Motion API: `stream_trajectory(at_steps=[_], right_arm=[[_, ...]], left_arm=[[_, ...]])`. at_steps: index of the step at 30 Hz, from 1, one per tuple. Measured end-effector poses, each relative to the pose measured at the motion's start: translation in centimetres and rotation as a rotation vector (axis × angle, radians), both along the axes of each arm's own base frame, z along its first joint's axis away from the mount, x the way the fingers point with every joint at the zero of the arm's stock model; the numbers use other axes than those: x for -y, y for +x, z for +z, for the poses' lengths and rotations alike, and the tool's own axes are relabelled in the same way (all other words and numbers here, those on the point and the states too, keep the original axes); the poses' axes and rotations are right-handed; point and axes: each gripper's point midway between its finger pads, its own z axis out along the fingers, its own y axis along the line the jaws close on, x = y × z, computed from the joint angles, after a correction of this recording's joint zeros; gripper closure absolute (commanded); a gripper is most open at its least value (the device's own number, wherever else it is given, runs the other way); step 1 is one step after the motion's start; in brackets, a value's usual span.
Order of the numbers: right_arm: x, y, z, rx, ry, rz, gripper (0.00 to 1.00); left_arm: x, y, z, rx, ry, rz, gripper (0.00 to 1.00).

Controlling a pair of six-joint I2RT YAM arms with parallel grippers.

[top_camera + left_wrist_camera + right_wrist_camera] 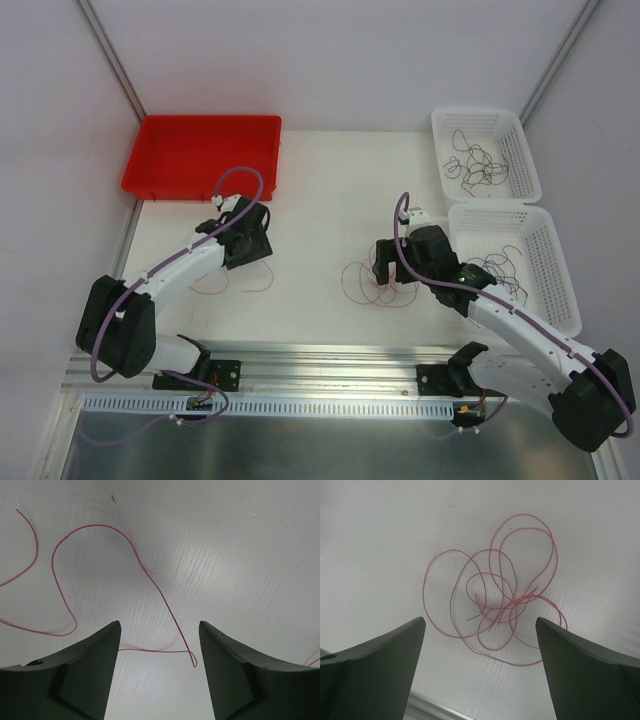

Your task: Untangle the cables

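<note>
**Material properties.** The cables are hair-thin pink flexible wires. Judged from their fine gauge and loose curls, they are very light, limp and springy. They will likely slide on the smooth white bench [320, 200] rather than lift cleanly, and a hard pull may tighten a knot instead of freeing it.

**Location.** The tangled bunch of pink wire loops [502, 609] lies flat on the bench, directly below the right pincer [480, 625]. A single pink wire strand [150, 577] lies well apart from the bunch on the left side of the bench. It runs in open curves, and its hooked end rests between the jaws of the left pincer [159, 630]. More thin black wires [475, 165] lie in the white perforated plastic basket [485, 113] at the far right.

**Grip point.** On the bunch, take an outer loop or a free end, away from the dense crossing at the centre. On the single strand, the hooked end between the jaws is the practical place.

**Arm pose.** Each arm reaches forward from its base with the wrist pitched down at the bench.
- Left pincer: jaws apart, nothing clamped, straddling the strand end.
- Right pincer: jaws fully apart, nothing held, the bunch between them.
</note>
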Motion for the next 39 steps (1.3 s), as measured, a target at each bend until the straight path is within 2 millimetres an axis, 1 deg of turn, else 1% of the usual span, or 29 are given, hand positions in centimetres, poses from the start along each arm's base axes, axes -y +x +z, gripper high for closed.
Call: stream_trajectory(at_steps=[3, 5, 8, 9, 10, 12, 13, 14, 15, 16, 20, 25, 29, 32, 35, 39], right_arm=[[0.2, -0.2, -0.5, -0.002, -0.011, 0.005, 0.03], [0.4, -0.2, -0.5, 0.003, -0.010, 0.005, 0.03], [0.6, -0.1, -0.5, 0.013, -0.006, 0.000, 0.03], [0.6, 0.0, -0.4, 0.018, -0.003, -0.001, 0.03], [0.7, 0.0, -0.3, 0.023, 0.001, -0.003, 0.03], [0.7, 0.1, -0.3, 0.029, 0.006, -0.003, 0.03], [0.7, 0.1, -0.3, 0.030, 0.008, -0.004, 0.03], [0.7, 0.1, -0.3, 0.030, 0.009, -0.004, 0.03], [0.7, 0.1, -0.3, 0.030, 0.011, -0.002, 0.03], [0.7, 0.1, -0.3, 0.030, 0.012, -0.002, 0.03], [0.5, 0.2, -0.3, 0.036, 0.021, 0.003, 0.03], [0.5, 0.1, -0.6, 0.030, 0.018, 0.004, 0.03], [0.5, 0.1, -0.6, 0.030, 0.018, 0.004, 0.03], [0.5, 0.1, -0.6, 0.030, 0.019, 0.006, 0.03], [0.4, 0.1, -0.5, 0.033, 0.024, 0.008, 0.03], [0.3, 0.1, -0.6, 0.034, 0.027, 0.011, 0.03]], left_arm=[[-0.1, -0.2, -0.3, -0.016, 0.004, 0.006, 0.37], [-0.1, -0.4, -0.9, -0.039, 0.010, 0.007, 0.39], [0.2, -0.9, -2.2, -0.089, 0.019, 0.001, 0.49], [0.3, -1.1, -2.5, -0.100, 0.023, -0.004, 0.55], [0.3, -1.2, -2.8, -0.112, 0.027, -0.004, 0.69], [0.4, -1.4, -3.1, -0.130, 0.038, -0.016, 0.82], [0.3, -1.5, -3.1, -0.134, 0.045, -0.026, 0.87], [0.2, -1.5, -2.9, -0.135, 0.057, -0.040, 0.95], [0.1, -1.4, -2.7, -0.135, 0.071, -0.052, 0.98], [-0.1, -1.2, -2.3, -0.130, 0.088, -0.067, 1.00], [-1.0, -0.1, -0.5, -0.090, 0.176, -0.136, 1.00], [-2.6, 0.1, 1.3, -0.048, 0.264, -0.192, 1.00], [-3.6, 0.2, 2.2, -0.029, 0.266, -0.178, 1.00], [-5.3, 0.2, 2.2, -0.028, 0.255, -0.115, 1.00], [-7.4, -0.5, 1.1, -0.065, 0.249, -0.038, 1.00], [-9.3, -1.5, -0.3, -0.112, 0.235, 0.053, 1.00]])
